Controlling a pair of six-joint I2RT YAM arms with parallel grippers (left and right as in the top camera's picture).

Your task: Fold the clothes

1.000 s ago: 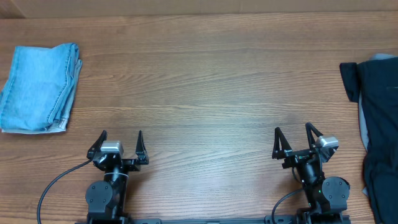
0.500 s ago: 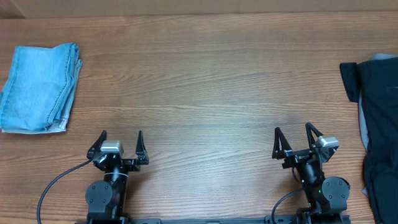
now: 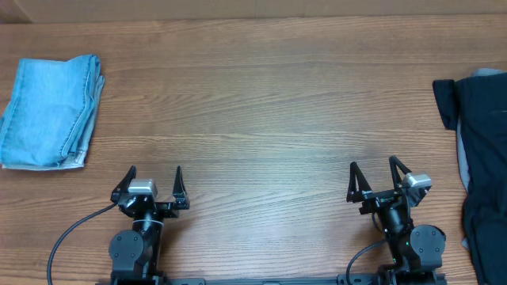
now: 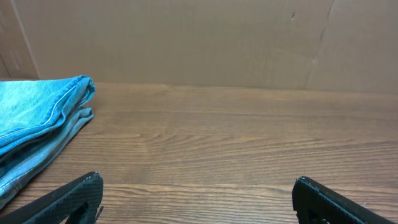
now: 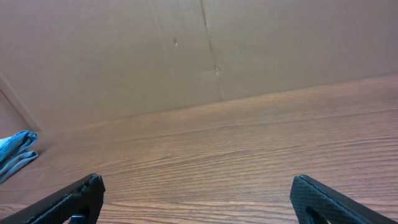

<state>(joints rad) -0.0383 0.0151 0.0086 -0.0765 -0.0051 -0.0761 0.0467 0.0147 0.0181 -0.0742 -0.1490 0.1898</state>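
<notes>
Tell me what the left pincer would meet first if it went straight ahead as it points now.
Nothing close: the left pincer points across bare table; the folded denim lies off to its left. Likely first: the cardboard wall beyond.

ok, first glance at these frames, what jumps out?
The folded light-blue jeans at the left edge of the table pop against the brown wood. A heap of black clothes lies at the right edge, cut off by the frame. The left gripper and right gripper sit at the near side, jaws wide open, holding nothing.
</notes>
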